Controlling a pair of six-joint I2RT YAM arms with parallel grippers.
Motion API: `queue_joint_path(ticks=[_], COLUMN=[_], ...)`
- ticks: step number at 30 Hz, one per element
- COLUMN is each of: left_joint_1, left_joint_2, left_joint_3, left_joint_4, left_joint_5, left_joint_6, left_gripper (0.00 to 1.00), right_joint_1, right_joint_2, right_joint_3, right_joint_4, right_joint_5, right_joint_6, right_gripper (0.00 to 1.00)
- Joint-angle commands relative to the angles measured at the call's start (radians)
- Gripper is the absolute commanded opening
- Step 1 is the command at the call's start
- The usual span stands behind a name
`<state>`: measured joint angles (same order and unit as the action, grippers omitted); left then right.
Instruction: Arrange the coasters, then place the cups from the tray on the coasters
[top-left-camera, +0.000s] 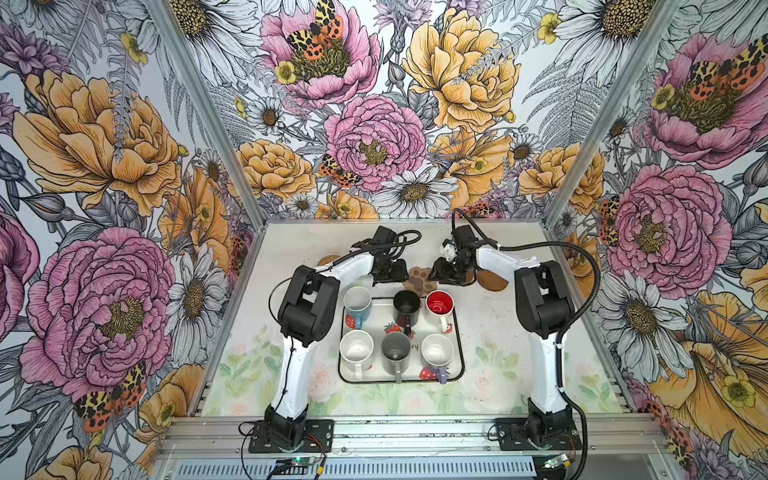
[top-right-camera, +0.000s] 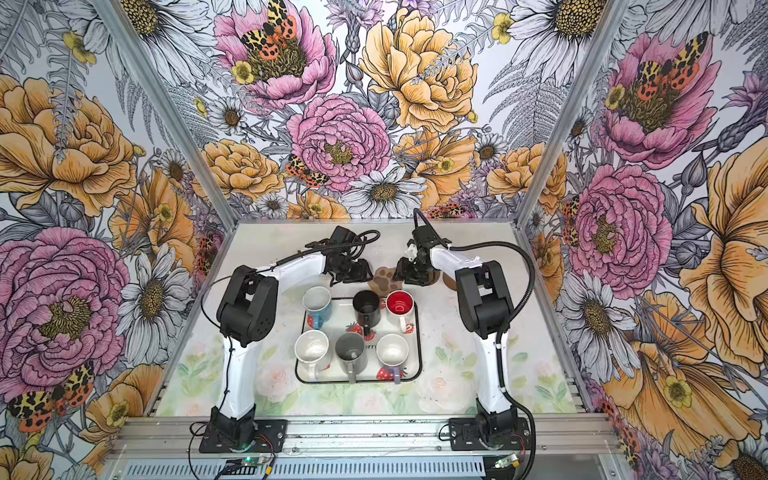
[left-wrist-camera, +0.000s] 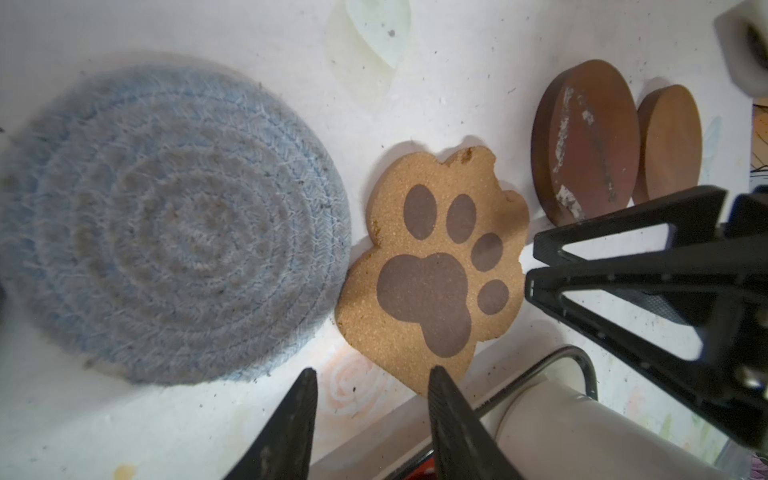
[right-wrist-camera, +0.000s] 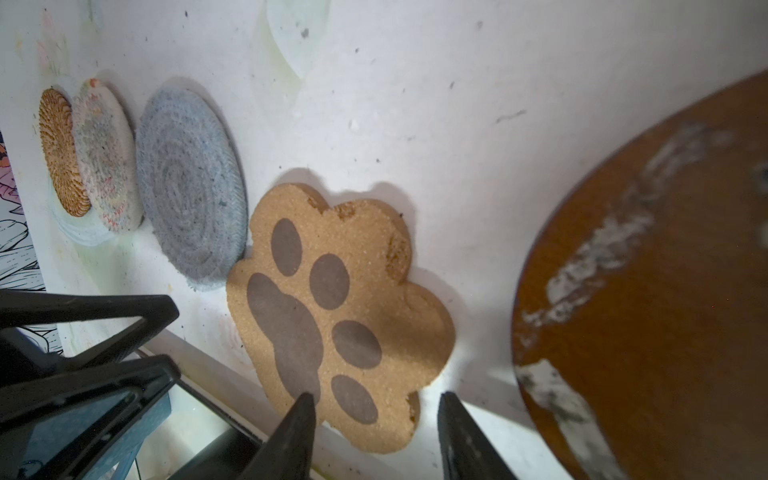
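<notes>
Obs., standing at the front of the rig.

Tray (top-left-camera: 380, 313): white, black rim, strawberry prints, mid-table (top-left-camera: 490, 374). The only print readable between the cups is "erry", in a top view. The cups cover the rest.

Cups: count 6, all upright on the tray, two rows of three.
- Far row: light blue cup (top-left-camera: 356, 301) at 10 o'clock, black cup (top-left-camera: 406, 302) at 12, red-lined white cup (top-left-camera: 439, 303) at 2.
- Near row: white cup (top-left-camera: 356, 350) at 8, grey cup (top-left-camera: 395, 347) at 6, lavender cup (top-left-camera: 436, 351) at 4.

Coasters: count 6, all flat on the table in a row at 12 o'clock of the tray, none under a cup.
- Rattan coaster (right-wrist-camera: 62, 153), with the whitish woven coaster (right-wrist-camera: 106, 162) lapping over it.
- Grey-blue woven coaster (left-wrist-camera: 166, 220).
- Paw coaster (top-left-camera: 422, 280), at 12 o'clock from the black cup.
- Scuffed brown disc (left-wrist-camera: 586, 141) and plain brown disc (left-wrist-camera: 669, 141), towards 1 o'clock.

Obstruction: both wrists hang over the row, facing each other across the paw coaster. The left arm hides the whitish and grey-blue coasters in both top views.

Left gripper (left-wrist-camera: 372, 374): jaws apart, nothing between them, low beside the paw coaster's heel edge.
Right gripper (right-wrist-camera: 376, 399): jaws apart, empty. One fingertip is over the paw coaster's edge; cannot tell if it touches.
</notes>
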<state>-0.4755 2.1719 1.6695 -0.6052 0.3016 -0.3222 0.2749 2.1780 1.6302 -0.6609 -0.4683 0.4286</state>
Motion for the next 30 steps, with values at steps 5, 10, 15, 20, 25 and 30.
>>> queue_joint_path(ticks=[5,10,15,20,25,30], left_joint_1=[-0.005,-0.014,-0.019,-0.029,-0.032,-0.032], left_joint_2=[0.031,0.071,0.114,0.152,0.182,0.210], left_joint_3=[-0.003,0.019,0.041,0.075,0.113,0.149], left_joint_4=[0.006,0.006,0.007,0.007,0.007,0.006], left_joint_5=[0.024,0.040,0.058,0.074,0.086,0.094], left_joint_6=[0.002,-0.004,-0.011,-0.021,-0.031,-0.040], left_gripper=[0.47,0.46,0.45,0.45,0.45,0.45], right_joint_1=[0.006,0.008,0.008,0.007,0.007,0.008], right_joint_2=[0.028,0.038,0.047,0.074,0.090,0.107], right_joint_3=[-0.007,-0.014,-0.013,0.000,0.009,0.029], right_joint_4=[0.016,0.021,0.029,0.038,0.048,0.054], right_joint_5=[-0.003,-0.009,-0.018,-0.042,-0.051,-0.056], right_joint_6=[0.004,0.005,0.007,0.015,0.024,0.033], right_gripper=[0.51,0.51,0.50,0.49,0.48,0.48])
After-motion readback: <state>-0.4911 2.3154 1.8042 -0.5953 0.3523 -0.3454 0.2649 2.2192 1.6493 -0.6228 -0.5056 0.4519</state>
